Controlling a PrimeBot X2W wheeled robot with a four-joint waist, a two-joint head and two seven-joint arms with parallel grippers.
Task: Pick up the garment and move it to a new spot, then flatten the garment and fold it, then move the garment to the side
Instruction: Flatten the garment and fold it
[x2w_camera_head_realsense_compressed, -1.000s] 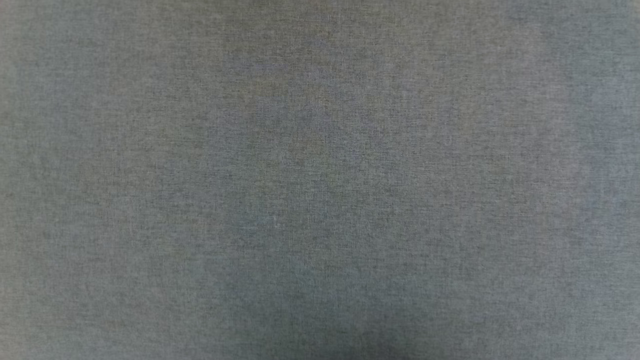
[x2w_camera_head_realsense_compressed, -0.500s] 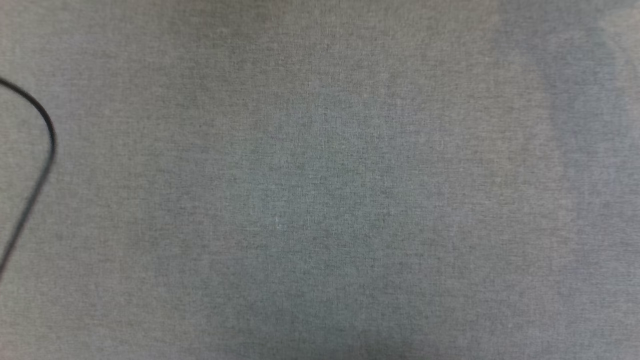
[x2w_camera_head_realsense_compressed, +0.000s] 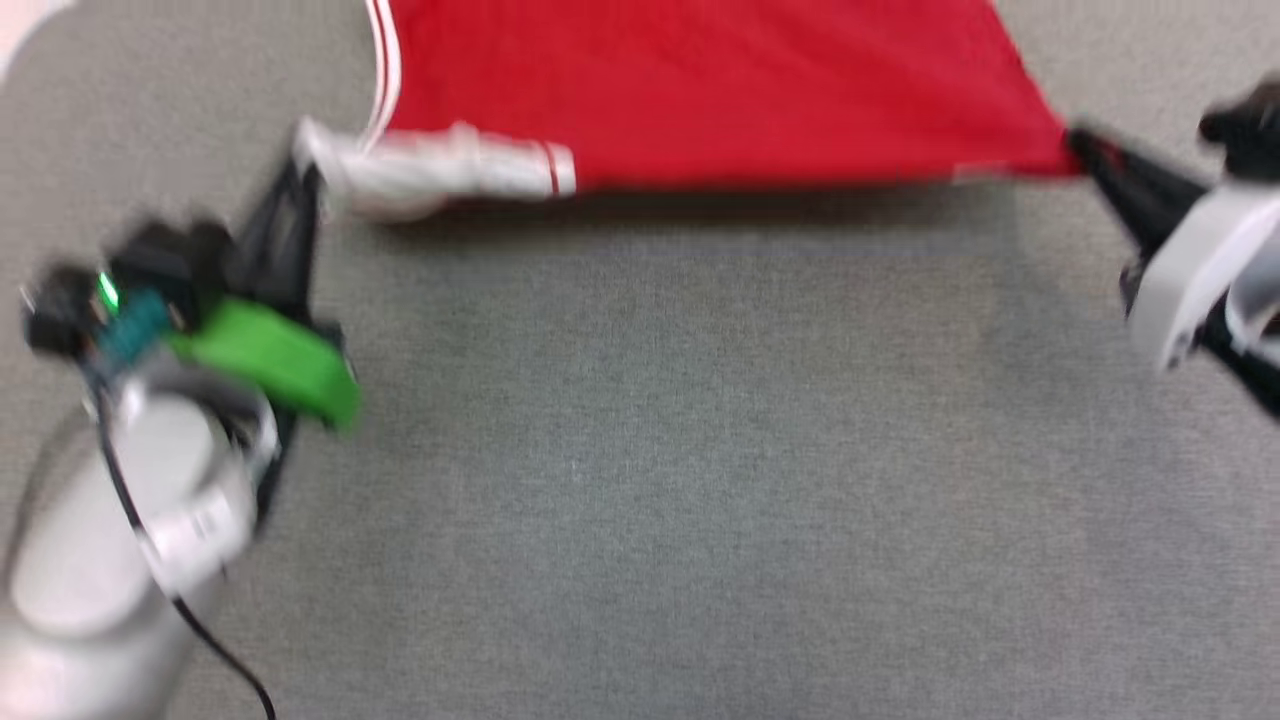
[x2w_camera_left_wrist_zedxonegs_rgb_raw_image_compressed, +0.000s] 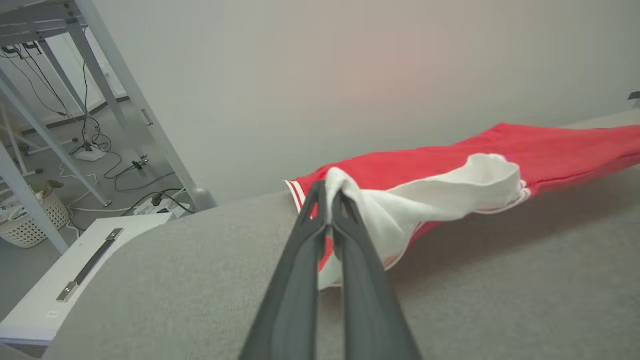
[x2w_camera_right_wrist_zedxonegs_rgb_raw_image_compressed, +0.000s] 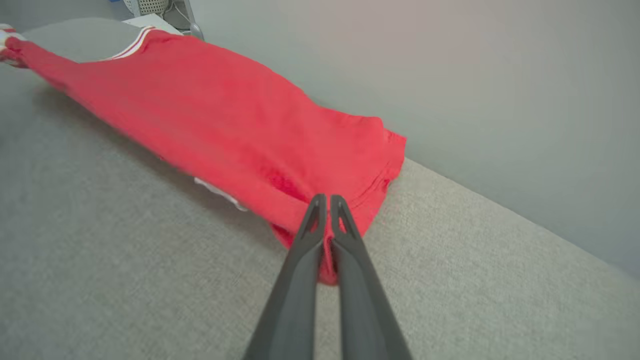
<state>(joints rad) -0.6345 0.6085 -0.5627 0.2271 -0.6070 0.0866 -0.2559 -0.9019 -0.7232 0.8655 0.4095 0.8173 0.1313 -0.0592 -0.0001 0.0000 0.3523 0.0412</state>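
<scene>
The shirt stretches left-to-right along the surface's far edge, left claw pinching its white sleeve, right claw pinching the red hem corner.

Grey cloth surface; pale plain wall; metal frame, floor cables, white basket.

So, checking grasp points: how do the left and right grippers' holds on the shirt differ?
Left gripper pinches the white sleeve; right gripper pinches a red corner. Fabric bunches loosely at the left gripper, but pulls to a taut point at the right gripper. Both are shut on the shirt, stretched between them.
</scene>
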